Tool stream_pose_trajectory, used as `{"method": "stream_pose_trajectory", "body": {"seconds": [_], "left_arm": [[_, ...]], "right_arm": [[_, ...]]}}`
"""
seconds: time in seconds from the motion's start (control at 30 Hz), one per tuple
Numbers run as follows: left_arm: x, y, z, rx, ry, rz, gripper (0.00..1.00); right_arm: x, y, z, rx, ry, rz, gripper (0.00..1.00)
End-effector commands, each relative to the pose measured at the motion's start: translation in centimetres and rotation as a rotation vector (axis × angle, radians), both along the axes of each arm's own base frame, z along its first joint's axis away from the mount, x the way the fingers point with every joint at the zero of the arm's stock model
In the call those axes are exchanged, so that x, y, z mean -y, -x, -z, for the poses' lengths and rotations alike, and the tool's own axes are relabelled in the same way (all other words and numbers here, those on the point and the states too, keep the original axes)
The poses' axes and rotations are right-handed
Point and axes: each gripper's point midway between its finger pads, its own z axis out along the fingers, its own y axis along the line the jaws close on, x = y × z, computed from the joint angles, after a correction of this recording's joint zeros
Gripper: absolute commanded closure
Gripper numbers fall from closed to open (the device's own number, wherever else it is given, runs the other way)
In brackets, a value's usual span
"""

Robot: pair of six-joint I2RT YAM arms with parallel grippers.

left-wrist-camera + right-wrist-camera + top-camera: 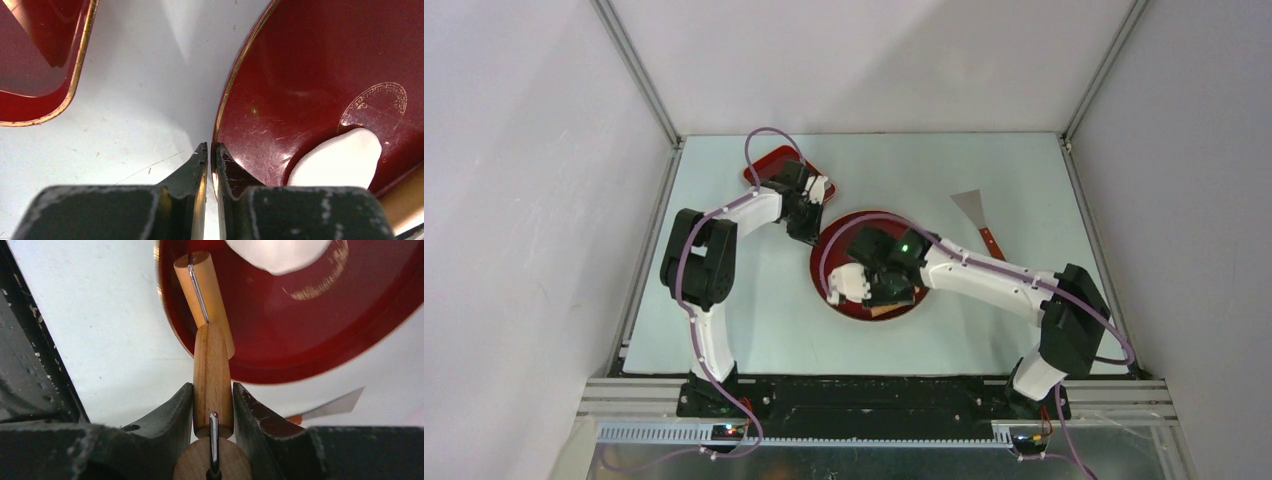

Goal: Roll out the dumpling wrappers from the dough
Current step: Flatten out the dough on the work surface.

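Pinching the round red plate (pixel 300 75) at its 10 o'clock rim, seen from above, with the left gripper (pixel 210 150), fingers narrow. Clamping the rolling pin (pixel 212 365) by its handle in the right gripper (pixel 212 387). Seems only partly done: dough (pixel 342 157) on the plate, toward 11 o'clock from the pin, apparently oval, not yet neatly round; more rolling probably needed.

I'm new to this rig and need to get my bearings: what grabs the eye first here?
The round red plate at the table's centre stands out, white dough lying on it. The right pincer is shut on a wooden rolling pin reaching over the plate's rim, while the left pincer pinches the plate's far-left rim.
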Motion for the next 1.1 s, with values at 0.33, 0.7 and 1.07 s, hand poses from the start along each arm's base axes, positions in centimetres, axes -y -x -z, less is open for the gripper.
{"method": "stream_pose_trajectory", "body": {"seconds": [0.33,0.7,1.07], "left_arm": [[-1.7,-1.9,-0.2,0.055,-0.077,-0.041,0.85],[-1.6,-1.9,-0.2,0.053,-0.072,-0.039,0.85],[-1.6,-1.8,-0.3,0.052,-0.066,-0.038,0.85]], "right_arm": [[-5.9,-7.0,-7.0,0.17,-0.269,0.349,1.0],[-8.1,-5.3,1.1,0.172,-0.047,0.296,1.0],[-5.9,-4.5,6.9,0.118,0.099,0.286,1.0]]}}
